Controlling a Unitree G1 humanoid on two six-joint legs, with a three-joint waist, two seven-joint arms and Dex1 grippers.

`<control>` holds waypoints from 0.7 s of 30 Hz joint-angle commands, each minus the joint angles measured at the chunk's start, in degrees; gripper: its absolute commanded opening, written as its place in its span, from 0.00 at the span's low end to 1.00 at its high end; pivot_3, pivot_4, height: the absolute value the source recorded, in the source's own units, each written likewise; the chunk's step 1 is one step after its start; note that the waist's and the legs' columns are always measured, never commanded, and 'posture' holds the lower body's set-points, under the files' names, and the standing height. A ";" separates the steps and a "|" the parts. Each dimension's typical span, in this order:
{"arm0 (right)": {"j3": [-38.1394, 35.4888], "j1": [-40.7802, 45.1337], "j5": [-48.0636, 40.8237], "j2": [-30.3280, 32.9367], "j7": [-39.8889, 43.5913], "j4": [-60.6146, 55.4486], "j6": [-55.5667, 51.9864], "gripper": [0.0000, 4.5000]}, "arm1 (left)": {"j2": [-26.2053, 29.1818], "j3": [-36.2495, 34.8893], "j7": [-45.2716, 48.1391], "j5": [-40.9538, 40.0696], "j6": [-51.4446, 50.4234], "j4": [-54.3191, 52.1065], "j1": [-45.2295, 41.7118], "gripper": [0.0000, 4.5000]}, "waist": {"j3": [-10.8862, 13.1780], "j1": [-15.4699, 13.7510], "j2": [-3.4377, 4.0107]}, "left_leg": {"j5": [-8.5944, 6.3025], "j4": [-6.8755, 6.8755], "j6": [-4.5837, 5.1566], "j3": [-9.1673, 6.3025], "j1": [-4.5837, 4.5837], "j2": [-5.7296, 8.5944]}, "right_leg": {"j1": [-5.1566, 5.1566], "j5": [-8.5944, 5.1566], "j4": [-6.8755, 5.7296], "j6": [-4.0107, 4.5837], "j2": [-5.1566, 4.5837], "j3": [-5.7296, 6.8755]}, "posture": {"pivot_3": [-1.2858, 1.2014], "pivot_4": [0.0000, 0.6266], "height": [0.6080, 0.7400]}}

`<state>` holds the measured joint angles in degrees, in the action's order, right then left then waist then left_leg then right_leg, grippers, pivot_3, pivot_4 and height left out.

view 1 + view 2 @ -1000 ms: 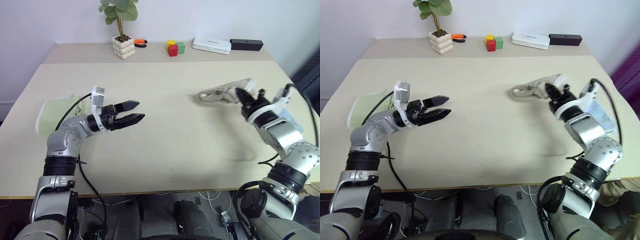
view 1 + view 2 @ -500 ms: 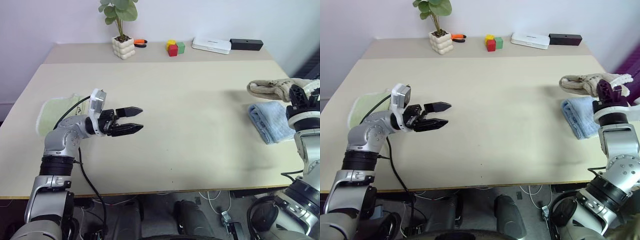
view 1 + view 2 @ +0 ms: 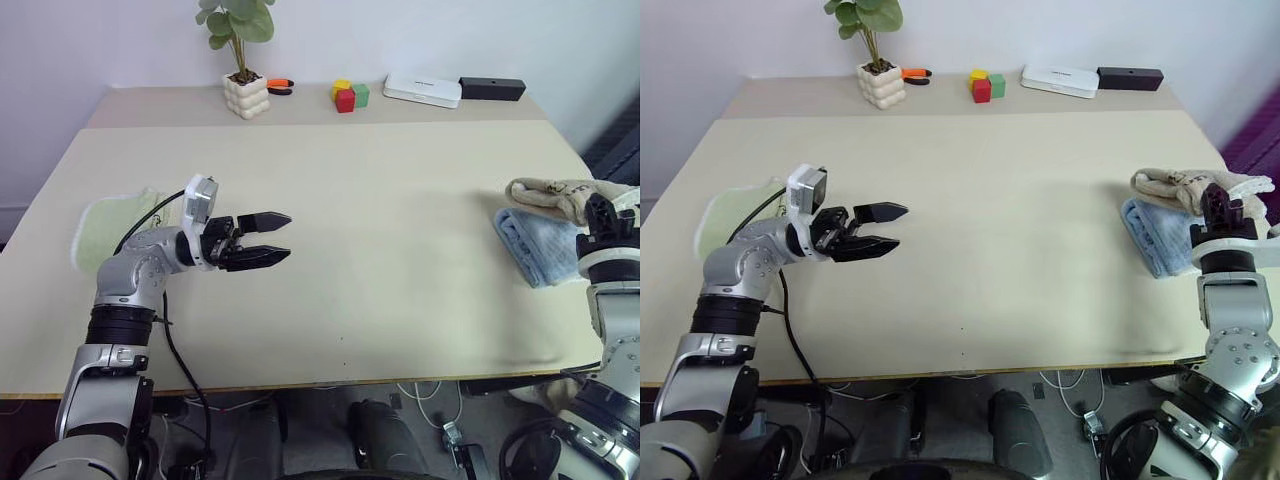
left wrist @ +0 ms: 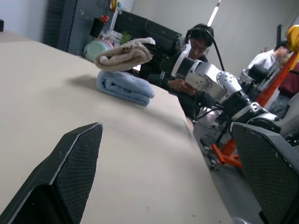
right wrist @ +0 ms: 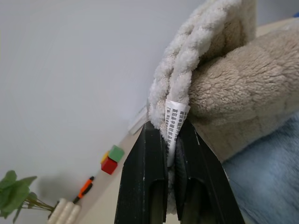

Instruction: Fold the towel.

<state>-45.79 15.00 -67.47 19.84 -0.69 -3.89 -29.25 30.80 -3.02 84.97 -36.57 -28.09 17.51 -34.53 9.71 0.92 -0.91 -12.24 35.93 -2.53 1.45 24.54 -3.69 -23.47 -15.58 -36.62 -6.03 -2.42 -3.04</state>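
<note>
The pale green towel (image 3: 115, 222) lies flat at the left edge of the tabletop (image 3: 380, 260), set aside and clear of the work area. Just right of it, the left gripper (image 3: 268, 238) hovers above the bare tabletop with its fingers (image 4: 70, 172) spread wide and empty, pointing toward the right side. This posture reads as a ready position: the open fingers are placed to receive a towel edge when one is brought across.

Along the far edge stand a potted plant (image 3: 243, 60), an orange-handled tool (image 3: 281, 85), coloured blocks (image 3: 350, 95), a white box (image 3: 424, 91) and a black box (image 3: 493, 89), all well apart from the work area.

At the right edge, a light blue towel (image 3: 535, 245) lies folded on the tabletop. The towel (image 3: 555, 195) is folded and held just above it. The right gripper (image 5: 172, 154) is clamped tight on the towel's corded edge and label, so the cloth hangs from one pinched point rather than spread out. Folding is judged already done.

Compared with one second ago, the right gripper and the towel have travelled from near the middle-right of the tabletop out to the right edge, uncovering the light blue towel to view. The left gripper has kept its place, its fingers equally wide.
</note>
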 commanded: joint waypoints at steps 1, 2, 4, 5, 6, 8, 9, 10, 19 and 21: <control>0.63 -3.58 3.24 0.05 2.45 0.64 2.26 0.01 | 0.55 -0.87 0.43 -0.39 0.17 -1.31 0.19 1.00 | 0.00 -0.17 0.00 | 0.00 0.02 0.00 0.00 0.00 0.00 | 0.02 0.00 0.00 0.00 0.00 0.01 | 0.52 0.24 1.00; 1.19 -4.59 4.42 -0.23 2.76 0.66 2.74 0.01 | 0.55 -0.89 0.36 -0.44 0.15 -1.38 0.33 1.00 | 0.00 -0.17 0.00 | 0.00 0.02 0.00 0.00 0.00 0.02 | 0.03 0.00 0.01 0.01 -0.02 0.00 | 0.52 0.24 1.00; 2.41 -6.30 6.53 -0.57 2.87 0.27 3.60 0.01 | 0.48 -0.94 0.20 -0.43 0.29 -1.54 0.63 1.00 | 0.00 -0.05 0.00 | 0.00 0.02 0.00 0.00 0.00 0.02 | 0.03 0.00 0.00 0.01 -0.03 0.00 | 0.52 0.24 1.00; 2.91 -6.83 7.34 -0.63 2.77 -0.08 3.97 0.01 | 0.46 -0.94 0.16 -0.40 0.42 -1.61 0.76 1.00 | 0.01 -0.01 0.02 | 0.00 0.02 0.00 0.00 0.00 0.02 | 0.02 0.00 0.00 0.01 -0.02 0.00 | 0.52 0.24 1.00; 2.89 -6.96 7.11 -0.91 2.69 -0.35 4.25 0.01 | 0.45 -0.95 0.12 -0.38 0.48 -1.63 0.85 1.00 | 0.01 0.04 0.02 | 0.00 0.02 0.00 0.00 -0.01 0.02 | 0.02 -0.01 -0.01 0.01 -0.02 0.00 | 0.52 0.24 1.00; 2.65 -6.75 6.52 -0.83 2.63 -0.71 4.56 0.01 | 0.43 -0.97 0.09 -0.39 0.52 -1.60 0.90 1.00 | 0.01 0.20 0.02 | 0.00 0.03 0.00 0.00 -0.03 0.02 | 0.02 -0.01 -0.01 0.01 -0.02 -0.01 | 0.52 0.24 1.00; 2.45 -6.41 5.93 -0.52 2.59 -0.93 4.57 0.01 | 0.43 -0.99 0.07 -0.38 0.56 -1.57 0.90 1.00 | 0.01 0.19 0.02 | 0.00 0.02 0.00 0.00 -0.03 0.01 | 0.02 -0.01 -0.01 0.01 -0.01 -0.01 | 0.52 0.24 1.00; 2.48 -6.05 5.98 0.06 2.37 -1.04 4.57 0.01 | 0.40 -1.03 0.04 -0.37 0.62 -1.47 0.84 1.00 | 0.01 0.17 0.02 | 0.00 0.01 0.00 0.00 -0.03 0.01 | 0.02 -0.01 -0.01 0.01 -0.01 -0.01 | 0.52 0.24 1.00; 2.82 -6.71 8.66 1.42 1.99 -1.18 5.36 0.01 | 0.30 -1.02 0.26 -0.32 1.01 -0.97 0.80 1.00 | 0.01 -0.10 0.02 | 0.00 0.05 0.00 0.01 -0.02 0.02 | 0.04 -0.01 0.00 0.01 -0.02 -0.01 | 0.52 0.24 1.00; 3.45 -6.37 10.35 2.63 2.48 -1.24 5.55 0.01 | 0.32 -1.02 0.26 -0.33 0.91 -0.82 0.76 1.00 | 0.01 -0.02 0.02 | 0.00 0.05 0.00 0.01 -0.02 0.02 | 0.03 -0.01 0.00 0.01 -0.02 -0.02 | 0.52 0.24 1.00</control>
<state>-41.84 8.11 -58.03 20.38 1.15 -2.18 -24.93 30.95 -3.07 84.81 -36.58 -27.89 17.46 -33.70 9.72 0.91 -0.89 -12.24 35.98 -2.53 1.45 24.51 -3.67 -23.44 -15.59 -36.63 -6.02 -2.44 -3.05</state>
